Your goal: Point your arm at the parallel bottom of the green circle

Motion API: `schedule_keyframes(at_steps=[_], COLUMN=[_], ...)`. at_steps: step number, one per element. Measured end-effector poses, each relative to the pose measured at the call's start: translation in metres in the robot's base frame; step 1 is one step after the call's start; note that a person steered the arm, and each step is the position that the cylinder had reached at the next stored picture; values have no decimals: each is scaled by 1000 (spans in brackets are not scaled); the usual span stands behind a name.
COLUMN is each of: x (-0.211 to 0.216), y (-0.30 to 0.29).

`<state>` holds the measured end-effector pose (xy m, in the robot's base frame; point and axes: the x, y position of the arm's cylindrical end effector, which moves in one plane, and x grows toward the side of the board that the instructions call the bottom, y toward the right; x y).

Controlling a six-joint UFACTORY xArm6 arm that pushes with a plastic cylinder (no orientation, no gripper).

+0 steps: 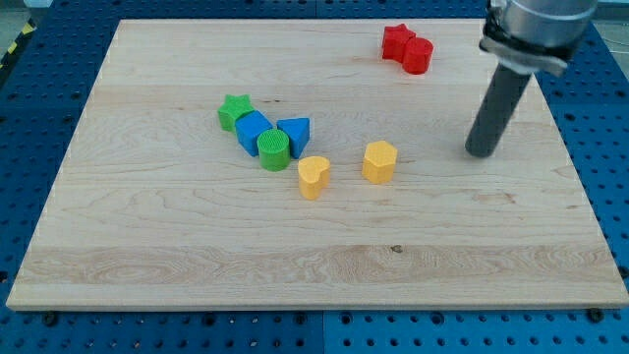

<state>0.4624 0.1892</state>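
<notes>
Currently | green circle [274, 149] left of table [147, 246] centre, touching blue blocks [253, 129] | my tip [481, 151] well apart at the view's right; tool is a bare rod, nothing to clamp | circle likely light, rigid, slides easily; aim below it, no contact.
</notes>
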Motion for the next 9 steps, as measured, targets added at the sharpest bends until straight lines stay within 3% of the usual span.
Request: schedule_keyframes(at_steps=[3,5,7,9], x=[47,127,116,122], y=[-88,-115,-215,-213])
